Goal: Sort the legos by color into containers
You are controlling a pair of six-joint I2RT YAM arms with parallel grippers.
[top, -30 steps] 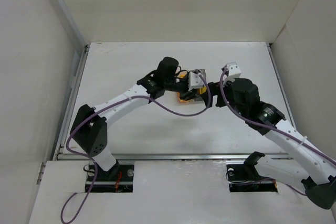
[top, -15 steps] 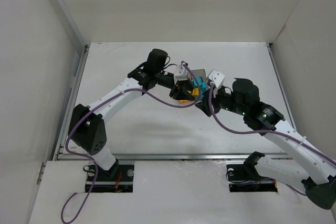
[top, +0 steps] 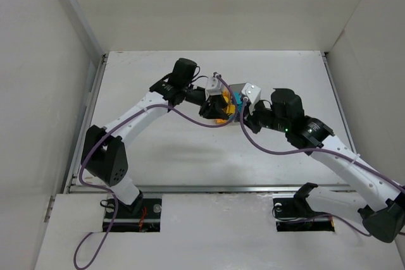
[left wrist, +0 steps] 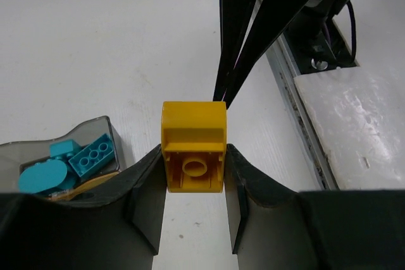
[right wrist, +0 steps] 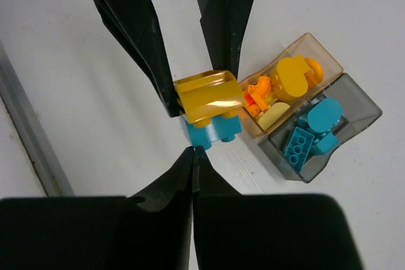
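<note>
My left gripper [left wrist: 193, 170] is shut on a yellow lego [left wrist: 193, 156], held off the table. In the right wrist view a teal lego [right wrist: 212, 129] is stuck to that yellow lego [right wrist: 209, 96] on the side towards me. My right gripper [right wrist: 193, 151] is shut, its tips touching the teal lego's corner with nothing between them. The joined containers lie beside this: the amber bin [right wrist: 318, 50] holds orange and yellow legos, the grey bin [right wrist: 366, 109] holds teal ones. From above, both grippers meet over the bins [top: 223, 117].
The grey bin [left wrist: 107, 124] with teal legos sits at the left of the left wrist view. A metal rail [left wrist: 297, 112] runs along the table's near edge. White walls enclose the table on three sides.
The right gripper has gone from open to shut and has swung left to the held legos. The left gripper has drawn left with the yellow lego.
</note>
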